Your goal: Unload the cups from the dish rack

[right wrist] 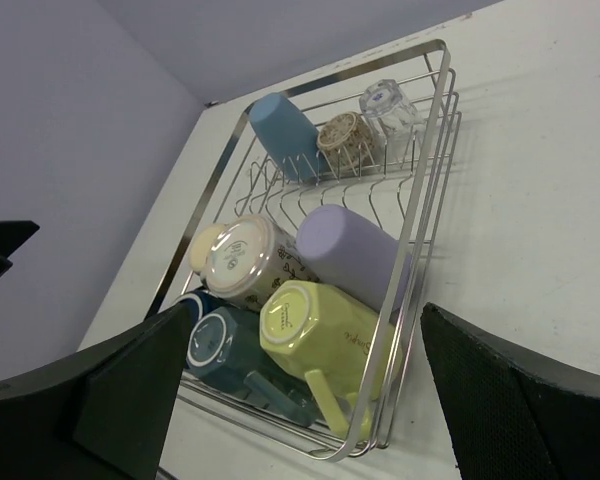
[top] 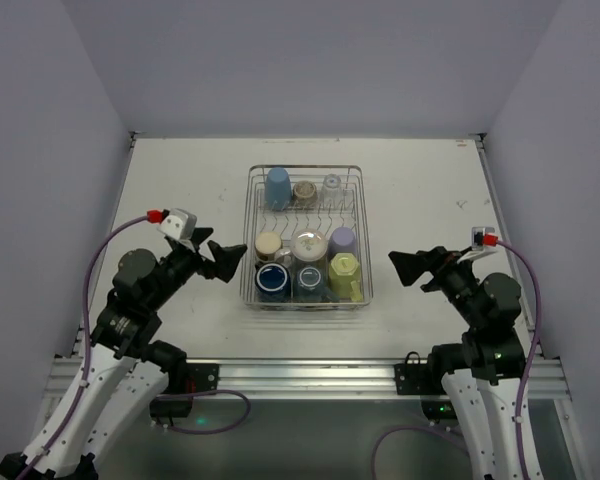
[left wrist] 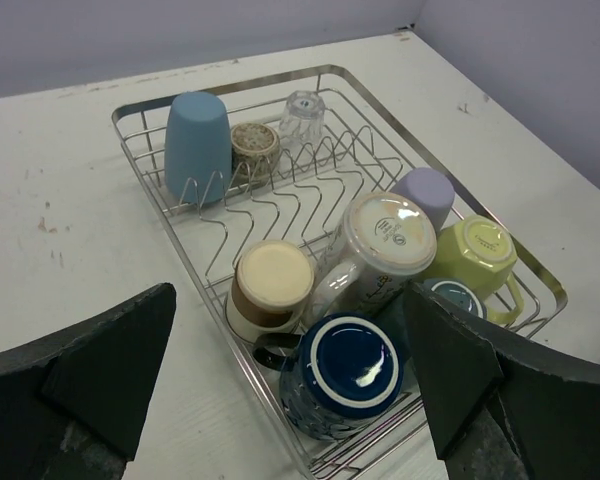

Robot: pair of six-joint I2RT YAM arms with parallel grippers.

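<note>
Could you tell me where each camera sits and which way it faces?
Top external: above, behind the arms, looking down on the dish rack; left pincer and right pincer show.
Left wrist: on the left arm, facing the rack from its near left; the left fingers show.
Right wrist: on the right arm, facing the rack from its near right, tilted; the right fingers show.
All share the light blue tumbler.

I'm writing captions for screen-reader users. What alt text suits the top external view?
A silver wire dish rack holds nine mixed-colour cups, three at its far end and six crowded at its near end. The left gripper and right gripper flank it, both open, holding nothing.
</note>
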